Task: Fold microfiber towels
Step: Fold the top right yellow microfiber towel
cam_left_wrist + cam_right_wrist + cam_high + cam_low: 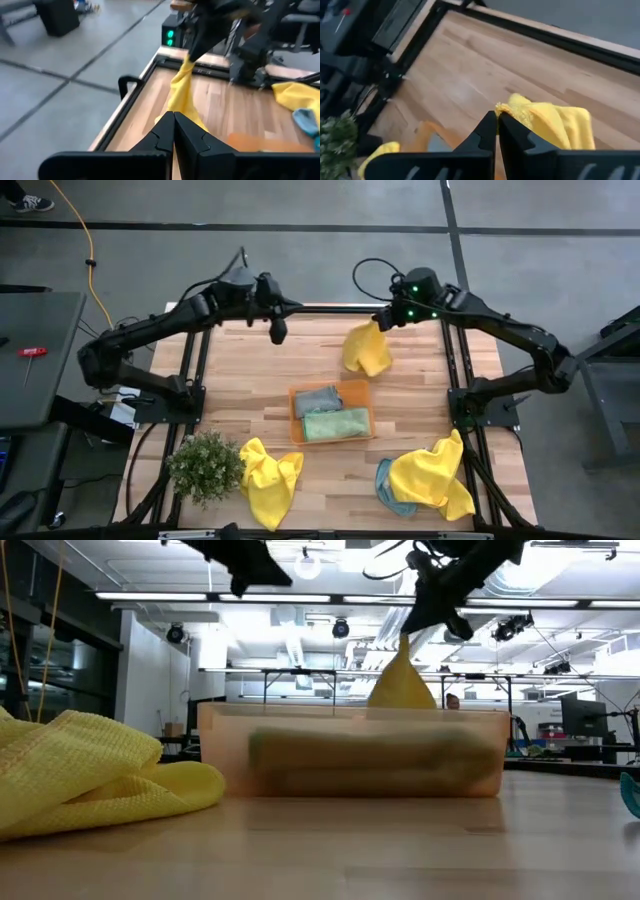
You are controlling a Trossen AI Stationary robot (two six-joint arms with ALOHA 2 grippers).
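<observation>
The right gripper (pixel 381 321) hung above the far side of the table (pixel 250 370), its fingers pinched together on one corner of a yellow towel (pixel 367 350), which drooped from it in a bunched fold with its lower part resting on the wood. The left gripper (pixel 278 332) hovered near the far edge with nothing in it, its fingers pressed together. An orange tray (pixel 358 390) at the table's centre held a grey-blue towel (pixel 317 400) and a pale green towel (pixel 336 424). More yellow towels (pixel 270 478) lay crumpled near the front, beside a potted plant (pixel 206 465). The likely risk was that a grip on one corner would leave the cloth twisted, not flat, so any fold would come out lopsided. The thin pinch might also slip and drop the towel in a heap.
</observation>
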